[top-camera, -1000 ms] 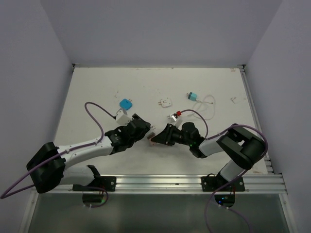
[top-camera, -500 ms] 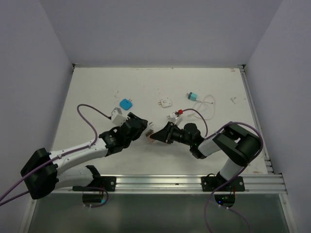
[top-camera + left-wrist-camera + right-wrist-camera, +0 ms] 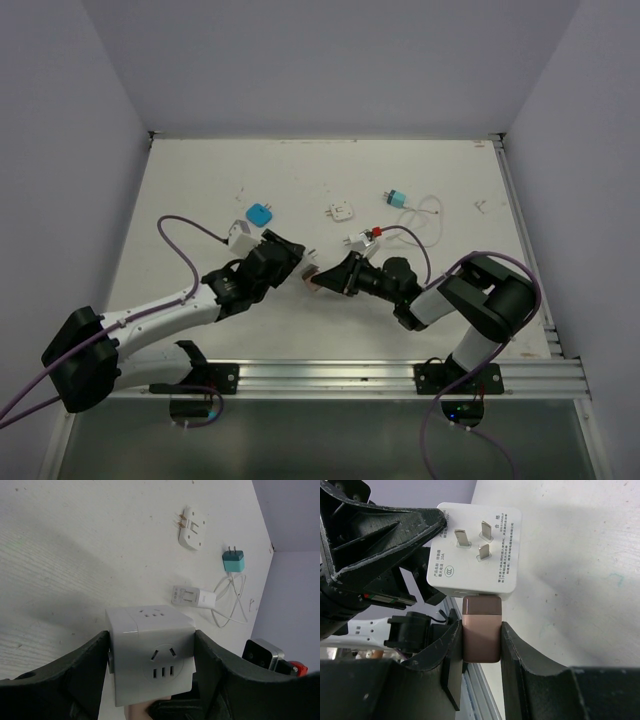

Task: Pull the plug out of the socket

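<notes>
We see the left gripper (image 3: 150, 647) clamped on the socket (image 3: 142, 625), a white cube with one black finger pressed against each of two opposite sides. Its prongs face the right wrist camera. The right gripper (image 3: 481, 650) is closed on the plug (image 3: 481, 622), a small rose-brown block whose end butts against one side of the socket. In the top view we find the pair held between the two arms, over the near middle of the white table (image 3: 200, 180). Farther off lie a flat white adapter (image 3: 191, 529), a teal charger (image 3: 233, 561) and a white charger (image 3: 192, 597) with a looped cable.
</notes>
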Robot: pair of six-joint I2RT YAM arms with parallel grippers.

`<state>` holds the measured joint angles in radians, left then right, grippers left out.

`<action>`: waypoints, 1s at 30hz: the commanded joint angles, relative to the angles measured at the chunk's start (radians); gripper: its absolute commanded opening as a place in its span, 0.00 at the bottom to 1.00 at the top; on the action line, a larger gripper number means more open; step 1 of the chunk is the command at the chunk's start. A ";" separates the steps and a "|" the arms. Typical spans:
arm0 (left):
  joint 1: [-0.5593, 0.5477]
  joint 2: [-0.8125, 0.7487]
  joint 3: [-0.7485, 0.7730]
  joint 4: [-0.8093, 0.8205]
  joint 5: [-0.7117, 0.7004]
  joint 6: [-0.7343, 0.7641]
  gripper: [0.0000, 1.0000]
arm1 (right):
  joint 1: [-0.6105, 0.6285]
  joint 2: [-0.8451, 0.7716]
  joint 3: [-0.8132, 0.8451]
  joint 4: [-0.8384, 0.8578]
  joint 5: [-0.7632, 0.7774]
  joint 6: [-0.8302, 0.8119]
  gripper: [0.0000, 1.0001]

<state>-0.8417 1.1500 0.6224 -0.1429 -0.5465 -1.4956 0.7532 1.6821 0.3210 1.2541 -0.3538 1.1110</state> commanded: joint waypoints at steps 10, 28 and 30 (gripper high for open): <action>0.112 0.025 0.003 0.065 -0.378 0.043 0.00 | 0.006 0.025 -0.091 0.051 -0.079 0.033 0.00; 0.121 0.027 0.025 -0.014 -0.405 0.057 0.00 | -0.012 -0.036 -0.109 -0.007 -0.076 0.029 0.00; 0.121 0.025 0.039 -0.044 -0.376 0.084 0.00 | -0.031 -0.077 -0.103 -0.080 -0.080 0.004 0.00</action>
<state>-0.7246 1.1805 0.6224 -0.1593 -0.8818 -1.4494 0.7475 1.6733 0.2100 1.2251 -0.4152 1.1473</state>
